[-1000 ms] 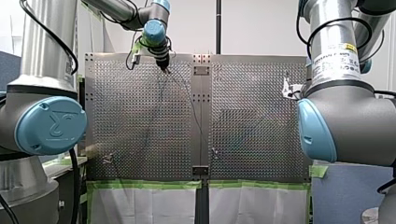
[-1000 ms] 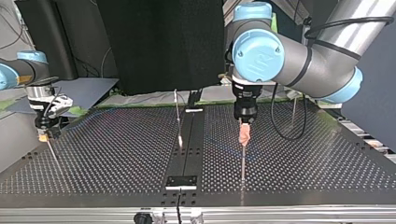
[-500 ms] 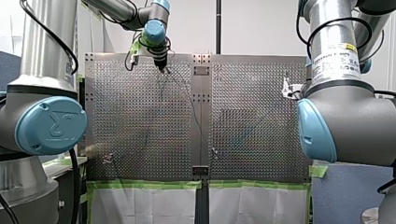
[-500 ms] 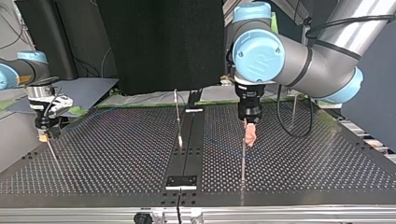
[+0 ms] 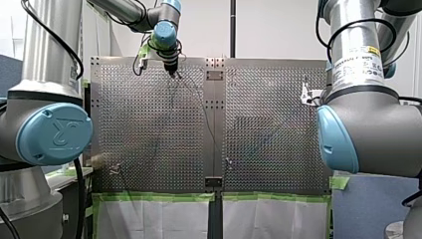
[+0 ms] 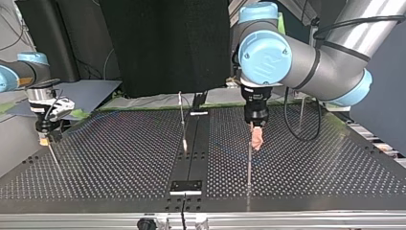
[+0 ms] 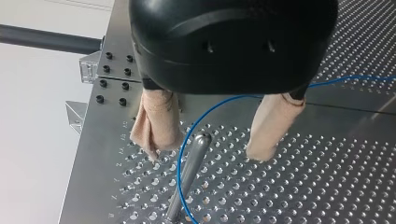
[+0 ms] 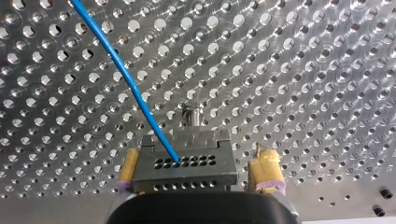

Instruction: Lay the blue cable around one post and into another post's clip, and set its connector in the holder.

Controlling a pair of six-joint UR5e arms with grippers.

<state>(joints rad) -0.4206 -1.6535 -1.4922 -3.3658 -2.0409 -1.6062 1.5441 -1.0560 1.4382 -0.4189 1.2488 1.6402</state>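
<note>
Front view: high and behind, far off, facing out over the perforated table. Top view: low at the table's opposite edge, facing back. Wrist views: close, each looking along its own gripper. The post under my left gripper shows in both the top and left wrist views.

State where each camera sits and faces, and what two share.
Front: behind my left arm and my right arm, facing over the table.
Top: across the table, facing them.
Left wrist: above my left gripper, looking at the post.
Right wrist: above my right gripper, looking at the connector.
Both wrist views: the blue cable.
</note>
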